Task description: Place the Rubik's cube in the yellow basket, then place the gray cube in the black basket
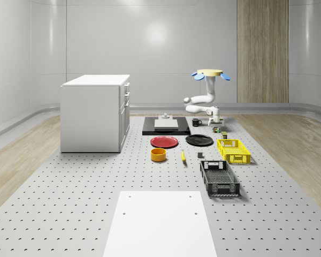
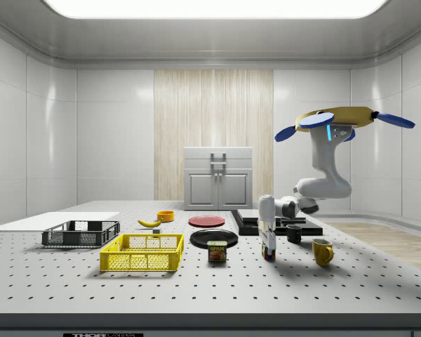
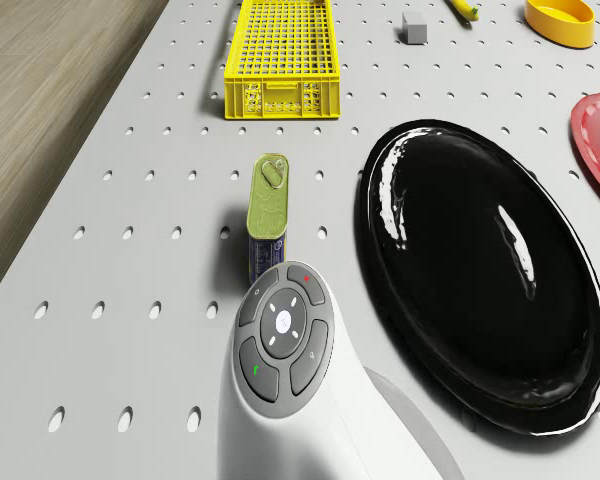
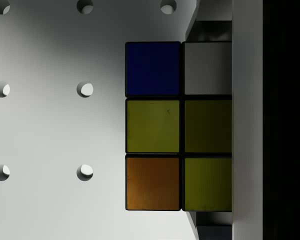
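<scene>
Right now the tool [image 2: 268, 241] is down on the Rubik's cube [image 2: 269, 251], which seems to sit on the tabletop [image 2: 351, 288]. In the wrist view the cube is pressed up close against the tool, but it cannot be told if the tool is clenched on it or loose.

The drone [image 2: 344, 118] hovers up high, at about 1 o'clock from the tool in the side view.

In that view the yellow basket [image 2: 140, 261] lies at 9 o'clock from the cube. A little can [image 2: 217, 251] stands between them, so the cube likely has to go up and over it. A black plate [image 2: 214, 238] lies just behind the can.

Farther off, past the yellow basket, the gray cube [image 3: 414, 27] waits on the tabletop, and the black basket [image 2: 81, 235] is farthest, also toward 9 o'clock.
</scene>
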`<state>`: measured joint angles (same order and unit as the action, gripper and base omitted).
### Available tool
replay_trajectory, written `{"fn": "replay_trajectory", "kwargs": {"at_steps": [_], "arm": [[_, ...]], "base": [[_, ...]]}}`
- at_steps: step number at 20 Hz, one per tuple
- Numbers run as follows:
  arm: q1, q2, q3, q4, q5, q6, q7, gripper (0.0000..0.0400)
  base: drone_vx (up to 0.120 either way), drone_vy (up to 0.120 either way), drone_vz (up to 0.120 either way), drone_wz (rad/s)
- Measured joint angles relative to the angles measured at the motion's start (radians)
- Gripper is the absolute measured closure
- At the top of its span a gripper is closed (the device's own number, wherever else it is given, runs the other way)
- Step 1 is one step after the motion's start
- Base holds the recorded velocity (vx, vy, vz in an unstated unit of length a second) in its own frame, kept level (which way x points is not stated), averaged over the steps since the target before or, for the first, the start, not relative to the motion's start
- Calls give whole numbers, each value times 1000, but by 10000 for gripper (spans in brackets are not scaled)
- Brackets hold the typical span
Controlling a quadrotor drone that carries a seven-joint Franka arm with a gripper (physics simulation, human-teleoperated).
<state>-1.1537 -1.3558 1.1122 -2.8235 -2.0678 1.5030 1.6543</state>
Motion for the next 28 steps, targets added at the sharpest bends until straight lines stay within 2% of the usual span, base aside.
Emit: {"fn": "replay_trajectory", "kwargs": {"at_steps": [11,18,23,28], "arm": [[-5,-9,3,1,6,8,4,74],[-3,-10,74,-23,74,-21,14,75],[-6,-11,134,-37,132,-41,23,75],[-10,-18,161,-42,161,-43,29,75]], "base": [[0,0,0,0],[0,0,6,0],[0,0,120,0],[0,0,120,0]]}}
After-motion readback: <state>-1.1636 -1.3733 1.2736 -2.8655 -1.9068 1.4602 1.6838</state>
